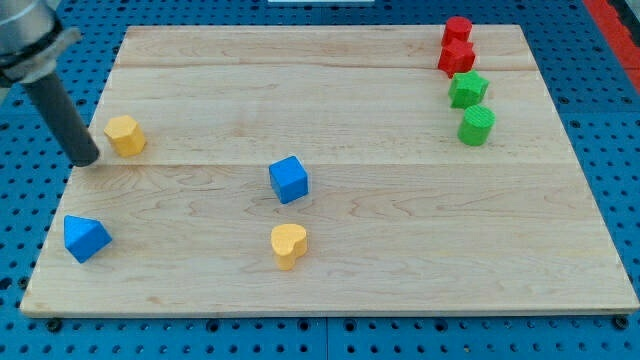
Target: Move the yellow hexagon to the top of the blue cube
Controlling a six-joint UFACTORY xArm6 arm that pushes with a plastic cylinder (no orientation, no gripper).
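The yellow hexagon (125, 134) lies near the board's left edge, in the upper left part of the view. My tip (86, 160) rests just left of it and slightly below, close but with a small gap. The blue cube (289, 179) sits near the board's middle, well to the right of the hexagon and a little lower.
A yellow heart (289, 245) lies below the blue cube. A blue triangle (86, 238) sits at the lower left. Two red blocks (457, 45) and two green blocks (472, 107) stand at the upper right. The wooden board (400, 250) lies on a blue pegboard.
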